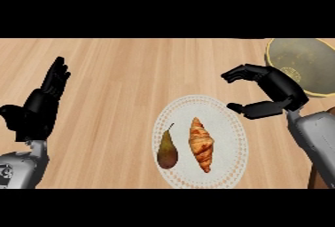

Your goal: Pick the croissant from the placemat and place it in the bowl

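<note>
we find the croissant [201, 144] lying on the white lace placemat [226, 113], at the mat's middle, its long axis running from the far edge toward the near edge. a brown pear [167, 150] lies just beside it on the left half of the mat, close but apart. the bowl [307, 66] sits at the counter's [131, 80] far right corner, beyond the mat.

our right hand [274, 91] hovers past the mat's far right edge, between mat and bowl, with fingers curved above and thumb below in a wide c and nothing between them. our left hand [39, 104] rests near the counter's left edge, fingers straight and raised, holding nothing.

we judge the croissant to be light, flaky and easily crushed, with a dry crust that should not slip much. the thick middle looks like the best place to take hold, thumb on one long flank and fingers on the other. the tapered ends would likely crumble or pivot. coming in from the right side keeps our fingers away from the pear. the grasp has not yet begun.
</note>
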{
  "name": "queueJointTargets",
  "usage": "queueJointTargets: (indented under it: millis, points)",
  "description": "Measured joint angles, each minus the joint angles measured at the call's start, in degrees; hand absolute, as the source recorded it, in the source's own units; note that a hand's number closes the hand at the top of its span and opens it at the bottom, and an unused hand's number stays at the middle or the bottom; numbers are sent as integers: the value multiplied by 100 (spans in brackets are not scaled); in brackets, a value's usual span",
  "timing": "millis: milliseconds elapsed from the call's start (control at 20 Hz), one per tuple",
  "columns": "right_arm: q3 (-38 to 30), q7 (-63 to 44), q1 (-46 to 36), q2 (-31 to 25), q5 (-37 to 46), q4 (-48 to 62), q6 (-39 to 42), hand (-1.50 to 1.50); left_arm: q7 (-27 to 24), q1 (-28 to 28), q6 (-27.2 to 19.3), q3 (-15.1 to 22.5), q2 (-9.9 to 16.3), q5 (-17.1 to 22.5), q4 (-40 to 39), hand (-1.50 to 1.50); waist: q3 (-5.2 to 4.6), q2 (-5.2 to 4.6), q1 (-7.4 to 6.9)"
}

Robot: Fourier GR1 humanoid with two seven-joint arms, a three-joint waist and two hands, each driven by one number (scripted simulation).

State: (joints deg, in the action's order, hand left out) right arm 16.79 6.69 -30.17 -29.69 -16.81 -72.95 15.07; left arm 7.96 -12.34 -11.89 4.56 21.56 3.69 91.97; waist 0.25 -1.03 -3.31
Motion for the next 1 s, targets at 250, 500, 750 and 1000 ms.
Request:
queueJointTargets:
  millis: [250,500,750,1000]
  points:
    - [284,856,-547,-286,397,354,1166,-150,47,-72,-111,54,-10,-249,-90,0,-10,32,96]
    - [708,810,-1293,-442,1080,406,1757,-150,129,-152,-244,117,-110,-449,-186,0,-23,69,166]
    - [1310,328,-1957,-299,1872,311,2049,-150,139,-104,-176,67,-74,-451,-168,0,-30,90,173]
    - [1851,-290,-2338,81,2406,164,2452,-150,95,-54,-195,19,-128,-495,-195,0,-32,105,229]
